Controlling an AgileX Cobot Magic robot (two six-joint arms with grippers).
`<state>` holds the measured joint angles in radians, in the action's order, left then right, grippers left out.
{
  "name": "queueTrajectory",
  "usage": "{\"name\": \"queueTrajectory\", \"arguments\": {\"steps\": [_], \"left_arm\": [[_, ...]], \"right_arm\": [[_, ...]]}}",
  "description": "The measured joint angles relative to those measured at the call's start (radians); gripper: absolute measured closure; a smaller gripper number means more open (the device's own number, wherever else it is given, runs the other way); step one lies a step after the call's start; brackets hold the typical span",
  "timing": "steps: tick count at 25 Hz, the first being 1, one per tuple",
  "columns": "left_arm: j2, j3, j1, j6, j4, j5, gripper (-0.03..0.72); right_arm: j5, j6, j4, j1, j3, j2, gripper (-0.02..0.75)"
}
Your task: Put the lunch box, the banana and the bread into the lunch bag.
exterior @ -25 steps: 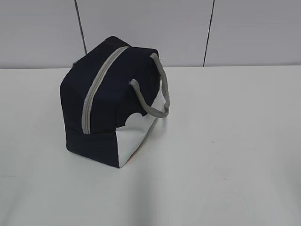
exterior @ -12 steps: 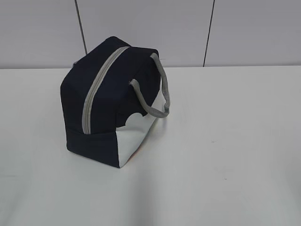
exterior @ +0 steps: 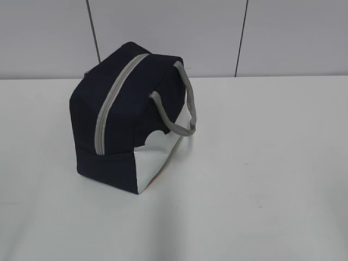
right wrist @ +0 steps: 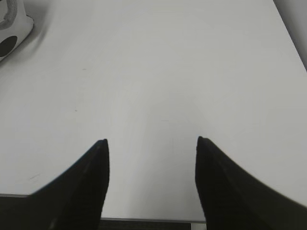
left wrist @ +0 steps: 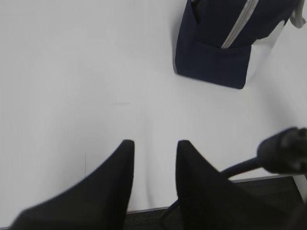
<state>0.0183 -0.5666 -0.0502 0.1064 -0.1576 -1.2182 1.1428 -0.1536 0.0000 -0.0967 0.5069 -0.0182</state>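
Standing zipped lunch bag (exterior: pixel 117 117) alone on white table (exterior: pixel 261 163)

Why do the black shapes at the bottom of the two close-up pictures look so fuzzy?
Left wrist view: the left gripper fingers sit too near the lens, so they blur, as does the cable; the lunch bag is slightly soft. Right wrist view: the right gripper blurs likewise. Exterior view: even, soft shadows.

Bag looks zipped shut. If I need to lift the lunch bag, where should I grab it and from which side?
Probably the grey webbing handle on the lunch bag. It arches clear of the bag's right-hand side, so the right gripper, open and empty, could close across the strap from that side.
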Motion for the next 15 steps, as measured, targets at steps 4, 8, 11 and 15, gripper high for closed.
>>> {"name": "queueTrajectory", "arguments": {"steps": [4, 8, 11, 15], "left_arm": [[0.0, 0.0, 0.003, -0.001, 0.0, 0.0, 0.453], [0.0, 0.0, 0.024, -0.001, 0.0, 0.0, 0.453], [0.0, 0.0, 0.025, -0.001, -0.001, 0.0, 0.453], [0.0, 0.0, 0.025, -0.001, -0.001, 0.0, 0.453]], "right_arm": [[0.0, 0.0, 0.0, 0.0, 0.0, 0.0, 0.313], [0.0, 0.0, 0.0, 0.0, 0.0, 0.0, 0.313], [0.0, 0.0, 0.0, 0.0, 0.0, 0.0, 0.313], [0.0, 0.0, 0.0, 0.0, 0.0, 0.0, 0.313]]}}
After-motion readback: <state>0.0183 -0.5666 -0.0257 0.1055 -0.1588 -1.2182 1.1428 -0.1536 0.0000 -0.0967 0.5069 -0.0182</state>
